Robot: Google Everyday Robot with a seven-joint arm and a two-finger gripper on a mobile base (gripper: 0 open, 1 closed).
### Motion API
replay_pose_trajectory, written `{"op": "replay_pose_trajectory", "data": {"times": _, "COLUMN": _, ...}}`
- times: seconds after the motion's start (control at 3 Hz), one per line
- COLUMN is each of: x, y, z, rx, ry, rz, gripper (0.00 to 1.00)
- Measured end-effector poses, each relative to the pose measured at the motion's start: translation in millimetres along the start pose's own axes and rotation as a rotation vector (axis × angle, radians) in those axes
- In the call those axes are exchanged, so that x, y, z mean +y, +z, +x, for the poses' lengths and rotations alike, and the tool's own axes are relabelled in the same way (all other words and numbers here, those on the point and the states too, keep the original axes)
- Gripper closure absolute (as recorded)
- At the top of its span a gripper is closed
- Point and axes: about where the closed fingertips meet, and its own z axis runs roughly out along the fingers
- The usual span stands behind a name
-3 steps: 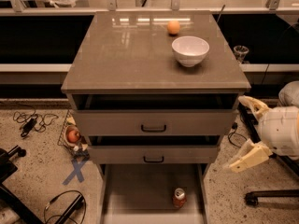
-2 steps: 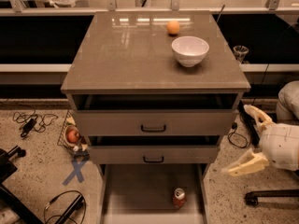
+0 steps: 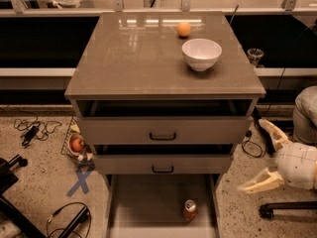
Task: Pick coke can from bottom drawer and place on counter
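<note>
Risk at the drawer wall: you come in from the right of the cabinet, and the right side wall of the bottom drawer (image 3: 148,202) stands between you and the can. Sweep in low and a finger is likely to catch that wall.
Risk from the middle drawer: its front overhangs the back of the open bottom drawer. Descend too close to it and the wrist may strike the front or its black handle (image 3: 163,169).
Risk at the can: it stands upright and alone on a bare floor. A finger touching its side before the jaws straddle it could tip it and send it rolling.
Risk on the counter (image 3: 138,58): the white bowl (image 3: 201,53) and the orange (image 3: 184,29) sit on the right half. Put the can down on the bare left or front area.
Gripper (image 3: 251,155): it hangs to the right of the cabinet, outside it, at about the height of the lower drawers. Its fingers are spread wide and carry nothing.
Coke can (image 3: 189,209): it stands in the bottom drawer, right of centre and towards the drawer's front. It lies below and to the left of your gripper, well apart.
</note>
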Motion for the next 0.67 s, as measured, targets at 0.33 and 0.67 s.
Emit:
{"op": "replay_pose_trajectory", "data": {"times": 0.33, "x": 17.7, "y": 22.8, "z": 53.0, "rx": -0.040, "ry": 0.049, "rz": 0.034, "gripper": 0.00}}
{"op": "replay_pose_trajectory", "data": {"times": 0.67, "x": 36.8, "y": 46.8, "z": 117.3, "rx": -0.091, "ry": 0.076, "rz": 0.077, "gripper": 0.00}}
